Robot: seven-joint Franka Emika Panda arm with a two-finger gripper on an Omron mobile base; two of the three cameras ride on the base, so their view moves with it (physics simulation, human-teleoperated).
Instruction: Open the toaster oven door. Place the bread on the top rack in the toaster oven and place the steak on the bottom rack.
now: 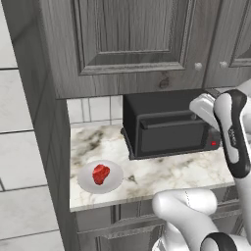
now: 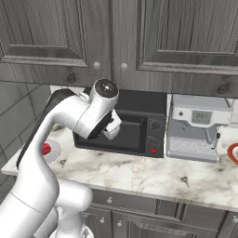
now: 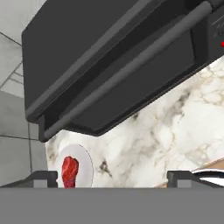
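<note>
The black toaster oven [image 1: 162, 105] stands on the marble counter under the cabinets. Its door [image 1: 171, 138] is shut, with the handle bar [image 3: 131, 65] running across the top of it. Both racks are hidden behind the door. My gripper [image 3: 113, 178] hovers just in front of and above the door, open, its fingertips [image 3: 43, 177] wide apart with nothing between them. The red steak [image 1: 101, 174] lies on a small white plate [image 1: 115, 182] to the left of the oven; the steak [image 3: 70, 169] also shows at the lower left of the hand view. The bread is out of view.
A silver-white coffee machine [image 2: 197, 128] stands right of the oven. A red-rimmed plate [image 2: 234, 153] sits at the far right edge. Grey cabinets [image 1: 132, 39] hang low over the oven. A tall panel [image 1: 39, 98] bounds the counter on the left.
</note>
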